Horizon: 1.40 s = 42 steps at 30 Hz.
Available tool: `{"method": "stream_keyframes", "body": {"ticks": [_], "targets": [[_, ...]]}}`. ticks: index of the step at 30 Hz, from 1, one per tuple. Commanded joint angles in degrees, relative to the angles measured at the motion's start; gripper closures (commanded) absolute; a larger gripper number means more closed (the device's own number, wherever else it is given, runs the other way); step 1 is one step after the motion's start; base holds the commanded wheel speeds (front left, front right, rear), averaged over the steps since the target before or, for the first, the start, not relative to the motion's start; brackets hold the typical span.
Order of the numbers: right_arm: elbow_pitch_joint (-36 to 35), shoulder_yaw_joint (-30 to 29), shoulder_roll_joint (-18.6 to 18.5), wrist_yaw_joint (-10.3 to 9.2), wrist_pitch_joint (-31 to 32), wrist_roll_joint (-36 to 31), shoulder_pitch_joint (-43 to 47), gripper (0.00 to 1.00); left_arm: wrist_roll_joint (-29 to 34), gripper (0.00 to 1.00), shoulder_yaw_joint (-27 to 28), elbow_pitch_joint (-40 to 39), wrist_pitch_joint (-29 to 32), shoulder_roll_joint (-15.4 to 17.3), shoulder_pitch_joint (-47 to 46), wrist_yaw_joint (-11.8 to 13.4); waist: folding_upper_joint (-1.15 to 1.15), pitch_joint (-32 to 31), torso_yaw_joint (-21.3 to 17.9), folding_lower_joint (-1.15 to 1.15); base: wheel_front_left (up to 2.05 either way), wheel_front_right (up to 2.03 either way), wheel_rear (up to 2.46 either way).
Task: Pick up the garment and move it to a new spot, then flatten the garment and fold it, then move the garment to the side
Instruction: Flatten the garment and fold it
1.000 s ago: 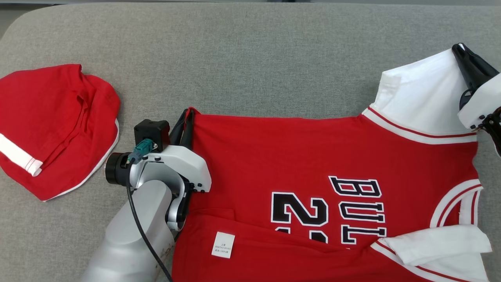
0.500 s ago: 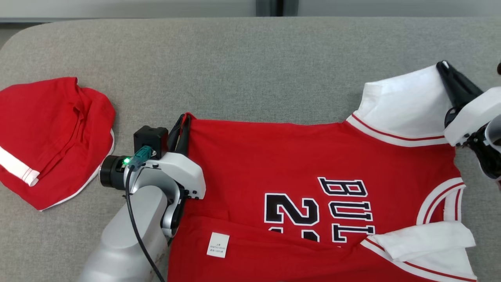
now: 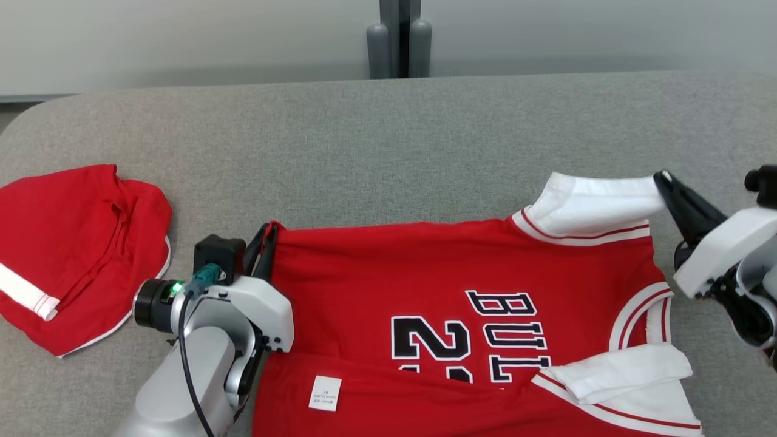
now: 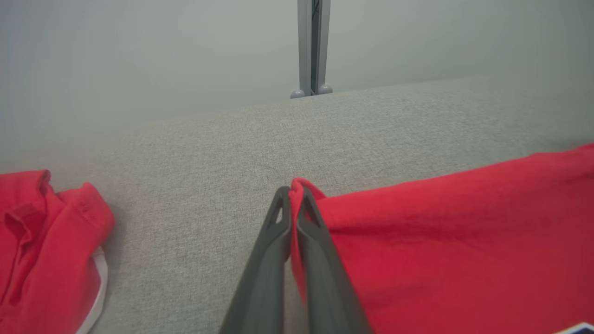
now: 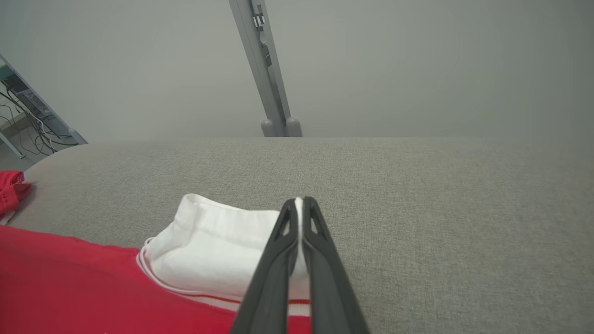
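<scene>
Head view: a red jersey (image 3: 425,279) lies spread on the grey worktop (image 3: 364,152). The left gripper (image 3: 271,227) pinches its red corner (image 3: 286,235); the right gripper (image 3: 661,178) pinches its white sleeve (image 3: 595,203). A second garment (image 3: 73,255) lies apart, left.

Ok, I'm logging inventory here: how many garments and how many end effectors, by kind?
Garments: 2, the jersey and the other red garment
End effectors: 2, the left end effector and the right end effector
Total: 4
</scene>
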Motion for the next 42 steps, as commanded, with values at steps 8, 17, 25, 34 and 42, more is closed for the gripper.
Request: {"method": "stream_keyframes", "body": {"ticks": [8,17,25,34,42], "targets": [[-4.2,3.7,-2.0,0.04,1.7,3.0,6.0,1.00,1.0,1.00,-2.1,-3.2,1.7,3.1,4.2,-1.2,0.00,-3.7,-1.0,0.00,0.00,0.00,0.00],[-6.6,6.2,-4.0,0.04,6.5,6.0,9.4,1.00,2.1,1.00,-5.3,-9.5,5.4,7.0,8.6,-2.5,0.00,-6.3,-1.0,0.00,0.00,0.00,0.00],[-8.2,7.5,-5.8,0.04,10.9,7.9,10.7,1.00,2.3,1.00,-7.3,-16.7,9.9,10.7,11.8,-2.9,0.00,-7.6,-0.7,0.00,0.00,0.00,0.00],[-10.9,9.2,-8.4,0.04,16.3,7.8,10.2,1.00,1.1,1.00,-9.2,-24.2,16.5,14.2,15.1,-3.0,0.00,-8.1,-0.4,0.00,0.00,0.00,0.00],[-14.4,9.1,-10.7,0.04,21.7,10.4,10.3,1.00,0.9,1.00,-9.9,-28.0,19.3,15.9,16.3,-2.2,0.00,-8.0,-0.6,0.00,0.00,0.00,0.00]]}}
